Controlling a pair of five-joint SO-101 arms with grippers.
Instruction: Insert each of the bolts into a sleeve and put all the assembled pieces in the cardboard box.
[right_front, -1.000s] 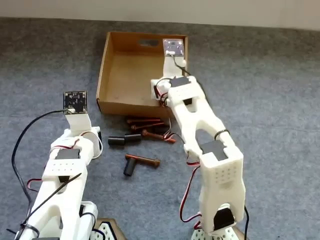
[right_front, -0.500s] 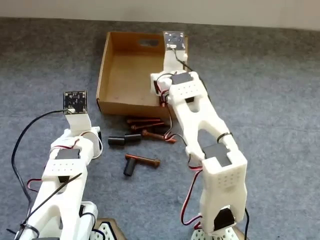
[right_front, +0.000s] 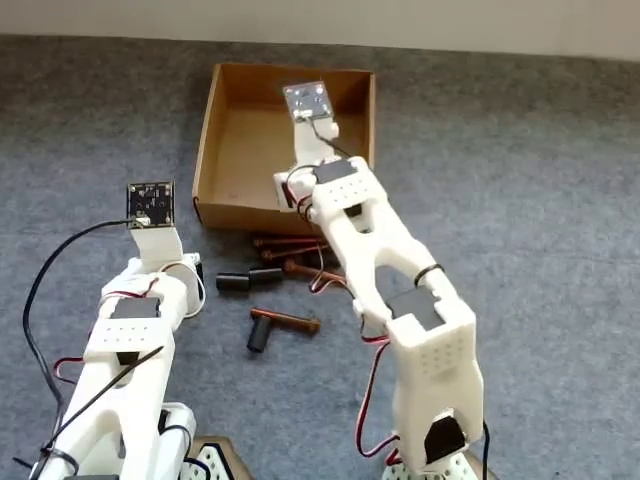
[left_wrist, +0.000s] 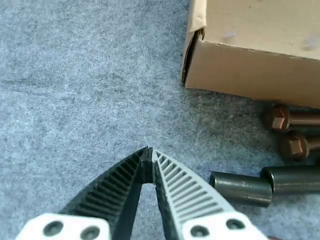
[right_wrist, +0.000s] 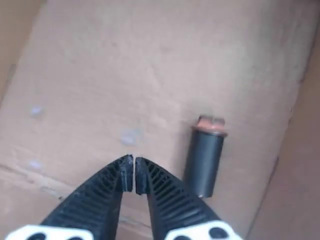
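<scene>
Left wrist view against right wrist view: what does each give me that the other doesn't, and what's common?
Left wrist view: the left gripper, shut, over grey carpet, with two bolts and two dark sleeves lying loose outside the cardboard box's corner. Right wrist view: the right gripper, shut, over the box floor, where one bolt-in-sleeve piece lies. Shared: the cardboard box, seen from outside and from inside.

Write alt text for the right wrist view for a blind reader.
A bolt seated in a dark sleeve lies on the cardboard box floor near a wall. The right gripper, shut and empty, hangs over the floor beside it.
</scene>
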